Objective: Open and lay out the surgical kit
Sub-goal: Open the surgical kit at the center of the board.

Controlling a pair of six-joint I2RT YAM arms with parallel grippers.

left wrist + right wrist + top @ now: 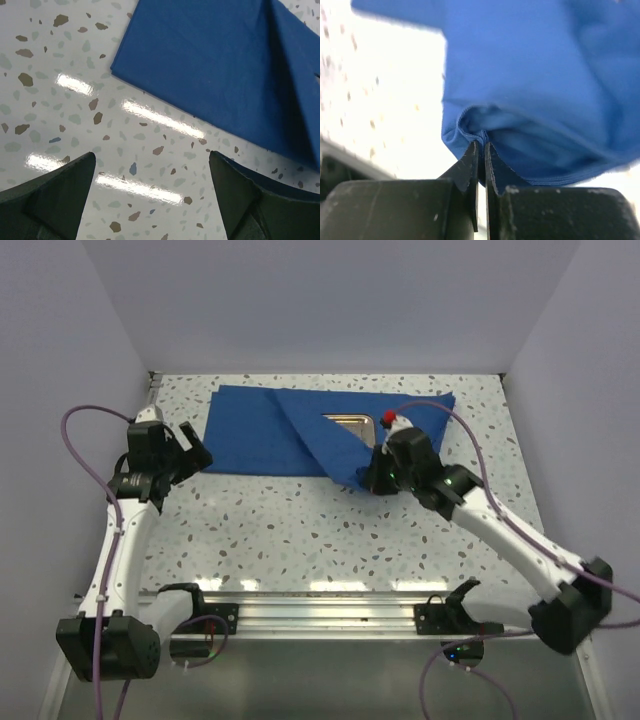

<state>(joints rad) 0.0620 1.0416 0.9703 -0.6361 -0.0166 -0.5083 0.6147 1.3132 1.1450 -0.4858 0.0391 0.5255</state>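
Right gripper [481, 150] pinches the cloth wrap [255, 430], whose flap half hides the steel tray [352, 420]. Left gripper [151, 167] gapes at its nine o'clock.

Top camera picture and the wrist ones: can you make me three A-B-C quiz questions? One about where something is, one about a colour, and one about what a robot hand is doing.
1. Where is the steel tray?
A. among the folds of the cloth wrap
B. on the floor
C. hanging in the air

2. What colour is the cloth wrap?
A. red
B. green
C. blue

3. What is the right gripper doing?
A. gaping wide open
B. pinching the cloth
C. holding scissors

Answers:
1 A, the tray peeks out between blue folds.
2 C, it looks royal blue in every view.
3 B, the right wrist view shows it shut on a cloth edge.
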